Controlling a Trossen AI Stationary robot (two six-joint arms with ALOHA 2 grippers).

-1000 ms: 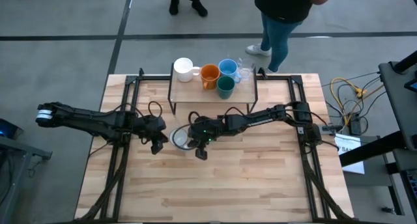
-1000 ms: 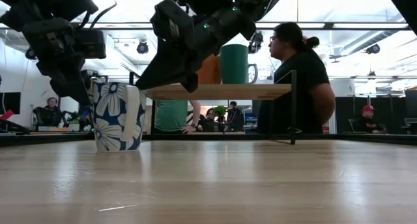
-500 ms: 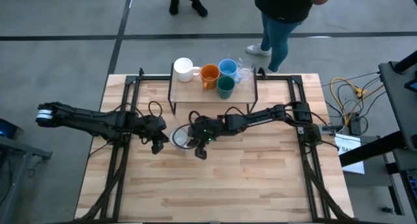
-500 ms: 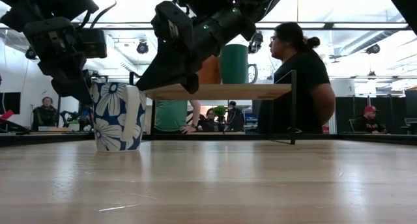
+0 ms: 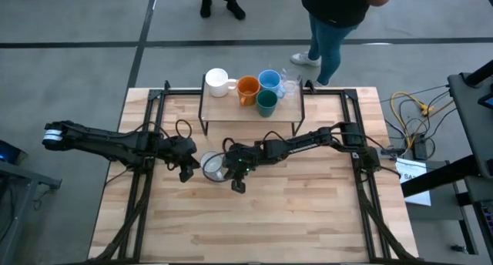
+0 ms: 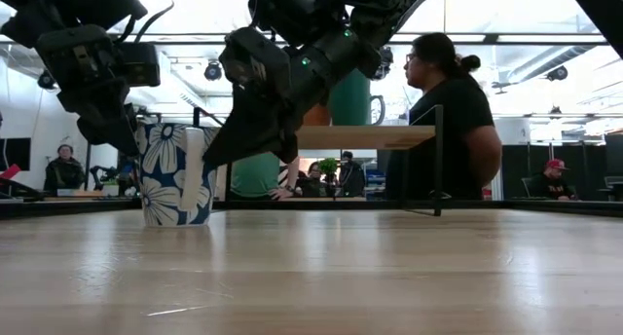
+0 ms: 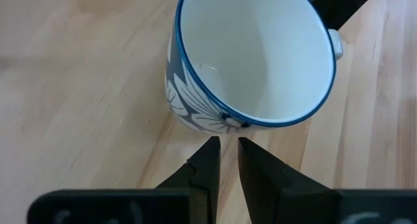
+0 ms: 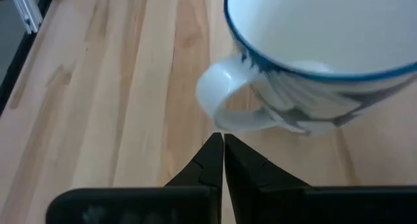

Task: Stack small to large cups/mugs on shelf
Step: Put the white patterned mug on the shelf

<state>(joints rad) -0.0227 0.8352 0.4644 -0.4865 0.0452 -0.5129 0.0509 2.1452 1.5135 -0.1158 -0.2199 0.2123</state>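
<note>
I can read no words, labels, brand names, numbers or signs on anything in front of me here.

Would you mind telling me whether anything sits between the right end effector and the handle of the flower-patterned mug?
Nothing visible does. The right end effector, shut, points straight at the white handle of the flower-patterned mug, with only bare table between them. The left end effector waits at the mug's opposite side.

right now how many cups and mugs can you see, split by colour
white mug on the shelf: 1
orange mug on the shelf: 1
light blue mug on the shelf: 1
dark green cup on the shelf: 1
clear glass on the shelf: 1
dark-patterned white mug on the table: 1
total: 6
</note>
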